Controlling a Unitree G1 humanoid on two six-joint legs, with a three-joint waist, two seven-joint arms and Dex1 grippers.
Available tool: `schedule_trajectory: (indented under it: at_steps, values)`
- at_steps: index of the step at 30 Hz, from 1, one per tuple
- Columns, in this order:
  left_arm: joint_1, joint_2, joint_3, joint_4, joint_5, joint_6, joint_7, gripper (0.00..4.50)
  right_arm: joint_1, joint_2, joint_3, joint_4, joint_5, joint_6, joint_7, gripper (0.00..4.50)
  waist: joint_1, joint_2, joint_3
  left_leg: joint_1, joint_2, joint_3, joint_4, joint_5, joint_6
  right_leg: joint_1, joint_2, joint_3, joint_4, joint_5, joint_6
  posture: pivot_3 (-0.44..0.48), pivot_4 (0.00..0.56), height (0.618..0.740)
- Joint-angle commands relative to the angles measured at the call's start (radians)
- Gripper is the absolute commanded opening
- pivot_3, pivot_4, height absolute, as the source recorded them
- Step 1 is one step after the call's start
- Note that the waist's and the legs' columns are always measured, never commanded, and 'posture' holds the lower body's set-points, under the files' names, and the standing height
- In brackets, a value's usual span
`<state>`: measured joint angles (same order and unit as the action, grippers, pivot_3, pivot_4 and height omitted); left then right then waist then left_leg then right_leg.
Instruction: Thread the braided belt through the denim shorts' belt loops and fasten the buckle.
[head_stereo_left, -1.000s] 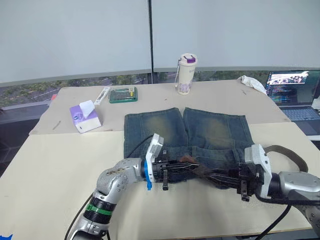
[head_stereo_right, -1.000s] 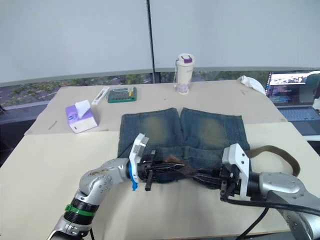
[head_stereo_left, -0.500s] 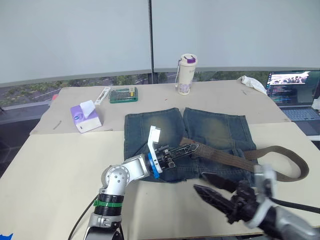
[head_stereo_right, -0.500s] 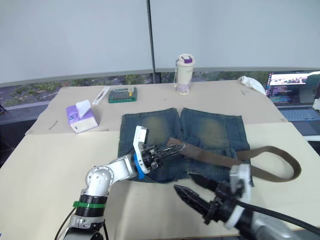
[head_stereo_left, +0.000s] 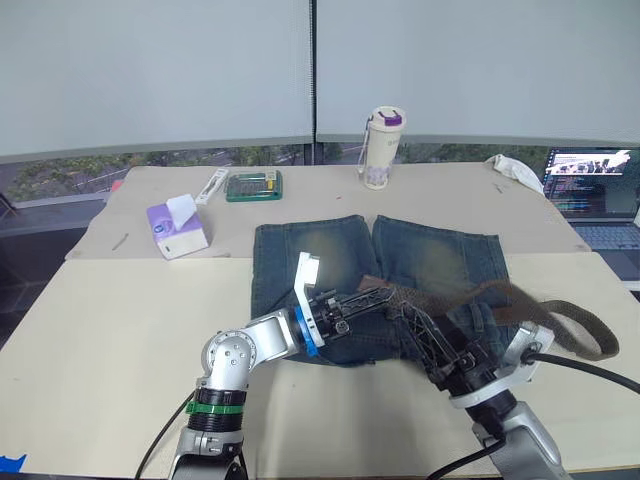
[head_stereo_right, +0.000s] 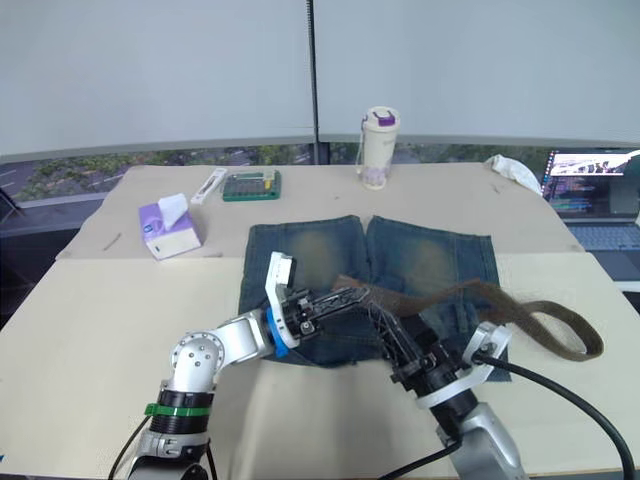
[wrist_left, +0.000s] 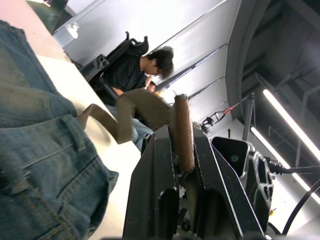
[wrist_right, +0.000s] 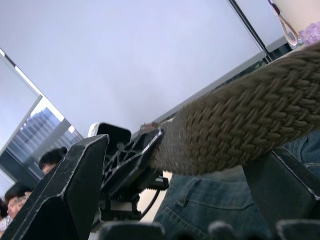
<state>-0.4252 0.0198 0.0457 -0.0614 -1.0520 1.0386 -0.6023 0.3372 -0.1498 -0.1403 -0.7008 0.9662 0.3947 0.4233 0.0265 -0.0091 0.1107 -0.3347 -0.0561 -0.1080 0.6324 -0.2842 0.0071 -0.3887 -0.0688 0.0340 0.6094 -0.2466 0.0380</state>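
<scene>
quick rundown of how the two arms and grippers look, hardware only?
Left arm: silver-grey metal links, a green band low on it, a blue ring and white plate at the wrist. Left gripper: black fingers. Right gripper: black fingers, white bracket behind, silver forearm with black cable trailing.

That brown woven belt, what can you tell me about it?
The dark brown braided belt is a long narrow woven strap. One end is pinched in the left claw above the blue denim shorts. It passes between the open fingers of the right claw, then arches and loops onto the beige table.
</scene>
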Motion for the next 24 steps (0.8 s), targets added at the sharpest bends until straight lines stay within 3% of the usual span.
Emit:
schedule_trajectory:
  at_steps: [1, 4, 5, 17, 24]
  values:
    - [0.001, -0.003, 0.003, -0.027, -0.006, -0.019, 0.002, 0.0, -0.006, -0.004, -0.004, -0.019, 0.028, -0.03, 0.013, 4.45, 0.0, 0.0, 0.0, 0.0, -0.001, 0.0, 0.0, 0.0, 0.0, 0.0, 0.0, 0.0, 0.0, 0.0, 0.0, 0.0, 0.15, 0.74]
    - [0.001, -0.005, -0.001, -0.028, -0.005, -0.025, 0.005, 0.0, -0.009, -0.005, -0.002, -0.014, 0.026, -0.029, 0.014, 4.45, -0.002, 0.0, 0.0, 0.0, -0.001, 0.0, 0.0, 0.0, 0.0, 0.0, 0.0, 0.0, 0.0, 0.0, 0.0, 0.0, 0.15, 0.74]
    - [0.002, -0.006, 0.0, -0.029, -0.006, -0.029, 0.006, 0.0, -0.009, -0.005, -0.002, -0.012, 0.024, -0.029, 0.014, 3.95, -0.003, 0.0, 0.0, 0.0, 0.0, 0.0, 0.0, 0.0, 0.0, 0.0, 0.0, 0.0, 0.0, 0.0, 0.0, 0.0, 0.15, 0.74]
    - [0.006, -0.011, -0.012, -0.023, 0.001, -0.053, 0.002, 0.0, -0.043, -0.005, -0.06, 0.023, 0.089, -0.044, -0.011, 0.03, -0.016, 0.0, 0.0, 0.0, 0.0, 0.001, 0.0, 0.0, 0.0, 0.0, 0.0, 0.001, 0.0, 0.0, 0.0, 0.0, 0.15, 0.74]
    - [0.004, -0.017, -0.024, -0.016, 0.014, -0.07, -0.008, 0.0, -0.049, -0.024, -0.052, 0.019, 0.083, -0.042, -0.02, 0.03, -0.015, 0.001, 0.0, 0.0, 0.0, 0.002, 0.001, 0.0, 0.001, 0.0, 0.0, 0.002, 0.0, 0.0, 0.0, 0.0, 0.15, 0.74]
